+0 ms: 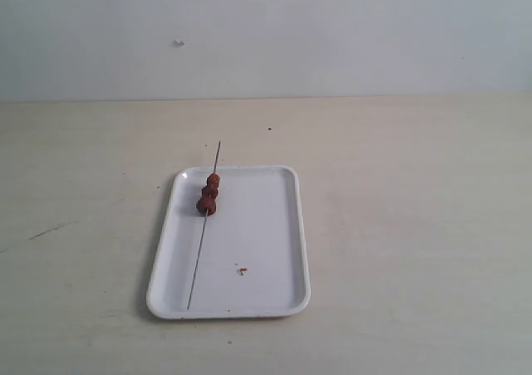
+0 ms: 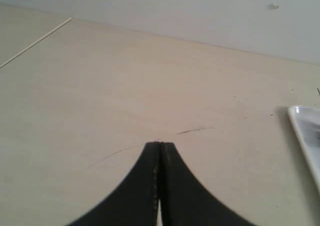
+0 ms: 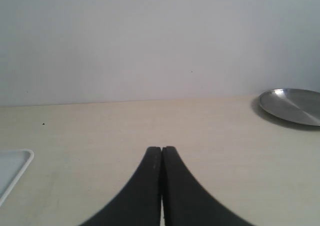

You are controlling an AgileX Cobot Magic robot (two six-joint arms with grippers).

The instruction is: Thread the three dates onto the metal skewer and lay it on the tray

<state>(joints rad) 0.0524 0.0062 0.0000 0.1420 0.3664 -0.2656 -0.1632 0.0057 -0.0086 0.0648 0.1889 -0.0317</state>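
Observation:
The white tray (image 1: 274, 250) lies in the middle of the table in the exterior view. The metal skewer (image 1: 198, 263) rests along its left side, its far tip poking past the back rim. All three dates (image 1: 209, 194) sit threaded in a tight row near the skewer's far end. Neither arm shows in the exterior view. My left gripper (image 2: 160, 145) is shut with nothing in it, over bare table, with the tray's corner (image 2: 306, 131) off to one side. My right gripper (image 3: 162, 149) is likewise shut and empty, a tray corner (image 3: 15, 168) at its view's edge.
A tiny reddish crumb (image 1: 243, 270) lies on the tray's near half. A round metal plate (image 3: 292, 105) sits on the table in the right wrist view. A thin pale stick (image 2: 35, 41) lies far off in the left wrist view. A wall backs the table.

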